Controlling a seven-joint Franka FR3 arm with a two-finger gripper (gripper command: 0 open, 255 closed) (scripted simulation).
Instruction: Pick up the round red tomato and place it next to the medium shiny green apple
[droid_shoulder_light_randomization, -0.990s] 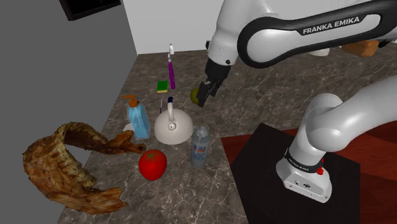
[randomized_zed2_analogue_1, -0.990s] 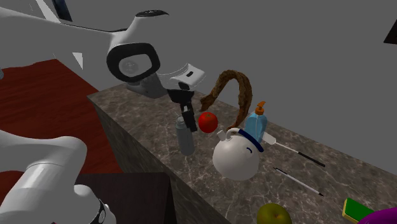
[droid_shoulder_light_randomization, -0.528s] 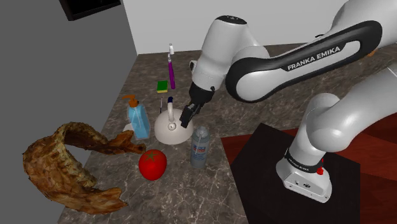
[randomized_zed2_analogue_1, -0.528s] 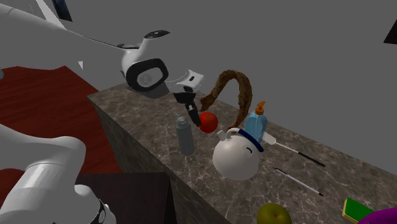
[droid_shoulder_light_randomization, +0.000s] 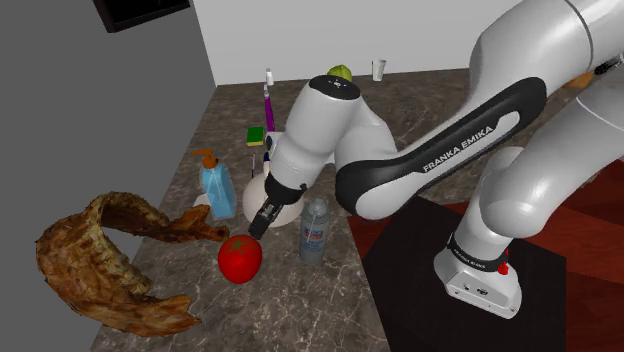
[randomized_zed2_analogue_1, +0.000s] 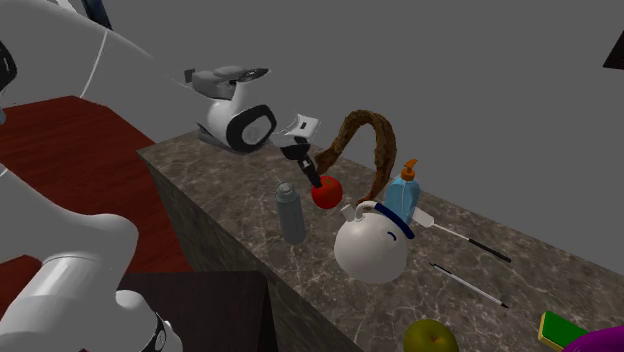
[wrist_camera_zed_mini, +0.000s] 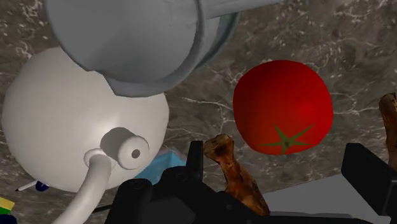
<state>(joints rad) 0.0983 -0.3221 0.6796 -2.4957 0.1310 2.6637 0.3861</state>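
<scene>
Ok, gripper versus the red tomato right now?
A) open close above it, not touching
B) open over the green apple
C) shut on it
A: the gripper hangs just above the red tomato, and the wrist view shows its fingers apart with the tomato ahead, unclasped.

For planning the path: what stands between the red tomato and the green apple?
A white round kettle, between tomato and apple in the second exterior view.
</scene>
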